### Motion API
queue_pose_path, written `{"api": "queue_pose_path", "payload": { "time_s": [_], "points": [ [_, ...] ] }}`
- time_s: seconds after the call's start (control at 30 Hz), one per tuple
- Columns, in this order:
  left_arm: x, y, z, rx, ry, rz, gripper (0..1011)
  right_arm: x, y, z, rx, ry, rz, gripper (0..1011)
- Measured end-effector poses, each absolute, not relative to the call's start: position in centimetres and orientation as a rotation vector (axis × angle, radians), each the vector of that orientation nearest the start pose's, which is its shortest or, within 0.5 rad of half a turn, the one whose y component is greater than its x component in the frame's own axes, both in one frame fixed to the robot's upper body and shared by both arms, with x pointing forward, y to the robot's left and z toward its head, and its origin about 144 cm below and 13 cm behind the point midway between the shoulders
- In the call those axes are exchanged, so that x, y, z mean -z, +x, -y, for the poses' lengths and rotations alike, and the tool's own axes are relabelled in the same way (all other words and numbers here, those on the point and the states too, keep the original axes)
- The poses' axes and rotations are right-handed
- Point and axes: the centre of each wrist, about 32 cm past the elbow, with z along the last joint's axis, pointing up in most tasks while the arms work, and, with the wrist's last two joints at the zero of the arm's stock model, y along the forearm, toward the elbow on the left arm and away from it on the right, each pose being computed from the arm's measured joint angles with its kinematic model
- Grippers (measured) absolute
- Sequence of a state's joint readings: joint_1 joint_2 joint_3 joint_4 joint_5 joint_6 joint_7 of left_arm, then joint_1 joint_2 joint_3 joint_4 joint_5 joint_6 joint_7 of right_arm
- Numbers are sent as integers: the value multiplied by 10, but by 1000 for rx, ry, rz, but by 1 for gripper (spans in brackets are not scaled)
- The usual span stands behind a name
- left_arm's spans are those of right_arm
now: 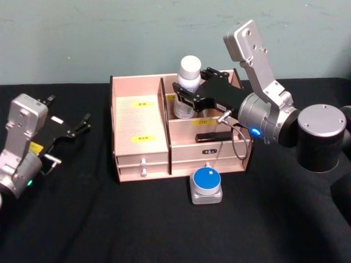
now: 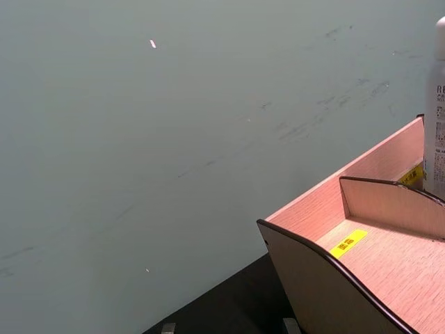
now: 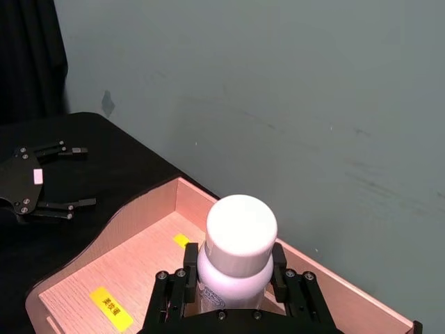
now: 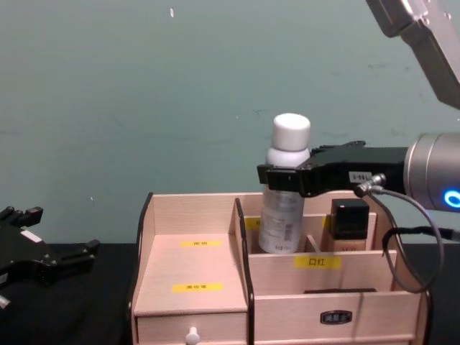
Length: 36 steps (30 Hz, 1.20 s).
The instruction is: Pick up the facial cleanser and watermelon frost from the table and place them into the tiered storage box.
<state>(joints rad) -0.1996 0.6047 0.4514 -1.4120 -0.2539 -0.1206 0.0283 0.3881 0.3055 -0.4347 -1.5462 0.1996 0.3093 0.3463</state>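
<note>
labels on the box, print on the bottle

the tiered storage box (image 4: 190,302) carried small yellow labels (image 4: 200,243) with dark chinese characters; the label on the right middle tier's front wall read 口红, and the others were too small to make out. a dark plate (image 4: 336,316) on the right drawer front bore pale marks, unreadable. the white bottle (image 4: 282,215) had fine grey print down its side, which in the left wrist view seemed to begin "re". a white sticker (image 4: 357,176) on the right gripper (image 4: 282,177) held small characters, illegible.

tiered storage box (image 1: 131,120) of matt wood; bottle (image 1: 190,71) of smooth plastic.
</note>
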Motion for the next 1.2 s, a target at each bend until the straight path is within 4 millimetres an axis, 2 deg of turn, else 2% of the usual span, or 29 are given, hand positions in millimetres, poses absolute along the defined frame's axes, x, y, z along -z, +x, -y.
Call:
{"api": "queue_pose_path", "payload": {
  "time_s": [0.93, 1.2],
  "points": [
    [-1140, 489, -310, -1248, 304, 285, 1001, -1217, 542, 194, 875, -293, 40, 611],
    [-1140, 489, -310, -1248, 304, 285, 1001, -1216, 543, 193, 874, -296, 41, 611]
  ]
}}
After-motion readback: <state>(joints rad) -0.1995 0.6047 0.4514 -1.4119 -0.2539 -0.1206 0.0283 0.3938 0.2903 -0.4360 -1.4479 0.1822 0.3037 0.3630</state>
